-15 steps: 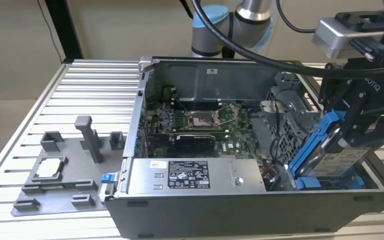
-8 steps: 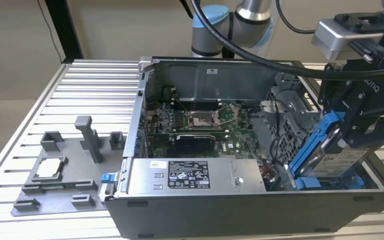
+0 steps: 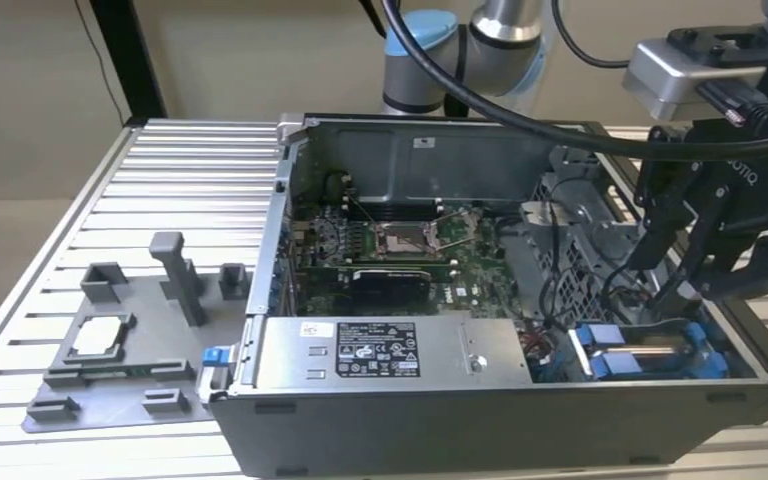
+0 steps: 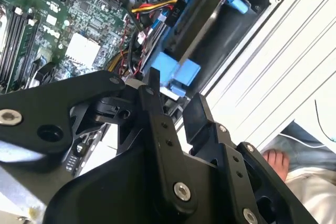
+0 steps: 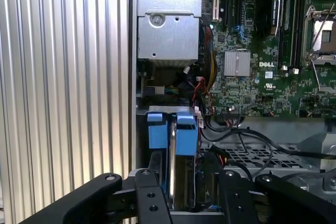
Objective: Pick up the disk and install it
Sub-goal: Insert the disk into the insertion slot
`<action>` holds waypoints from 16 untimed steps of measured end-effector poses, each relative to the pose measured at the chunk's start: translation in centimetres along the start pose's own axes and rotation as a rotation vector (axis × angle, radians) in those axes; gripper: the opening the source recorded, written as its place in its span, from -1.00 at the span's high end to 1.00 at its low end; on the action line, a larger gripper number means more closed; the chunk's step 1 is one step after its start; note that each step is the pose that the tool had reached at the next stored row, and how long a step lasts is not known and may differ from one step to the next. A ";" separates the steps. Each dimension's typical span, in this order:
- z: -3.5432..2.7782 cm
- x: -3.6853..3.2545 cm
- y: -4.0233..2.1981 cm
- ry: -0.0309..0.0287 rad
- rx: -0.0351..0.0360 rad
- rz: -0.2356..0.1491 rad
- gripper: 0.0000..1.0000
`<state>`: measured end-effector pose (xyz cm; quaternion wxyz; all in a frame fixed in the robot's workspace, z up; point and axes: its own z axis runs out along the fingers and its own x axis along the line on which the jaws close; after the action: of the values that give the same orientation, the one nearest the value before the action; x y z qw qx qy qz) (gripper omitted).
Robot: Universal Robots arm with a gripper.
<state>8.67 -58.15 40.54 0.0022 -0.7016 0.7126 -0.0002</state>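
The slatted table carried an open computer case. At the exterior view's right, the gripper hung, fingers apart, over the disk, seated in the case's near right bay.

Bright even light, soft shadows, little glare.

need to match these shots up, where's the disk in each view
Exterior view: the disk lies in the case's near corner at that view's right, under the claw.
First wrist view: the disk stands on edge, blue rails towards the camera, just beyond the claw.
Second wrist view: the disk shows its blue rail just beyond the claw, along the case wall.
Shared landmark: the green board, beside the disk.
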 end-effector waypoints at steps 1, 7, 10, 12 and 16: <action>0.01 0.00 0.00 -0.0001 0.0000 0.000 -1.00; 0.01 0.00 0.00 0.0002 0.0000 0.000 -1.00; 0.02 0.00 0.00 0.0001 0.0000 0.000 -1.00; 0.02 0.00 0.00 0.0001 0.0000 0.000 -1.00; 0.02 0.00 0.00 0.0001 0.0000 0.000 -1.00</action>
<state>8.67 -58.15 40.51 0.0021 -0.7016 0.7125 -0.0002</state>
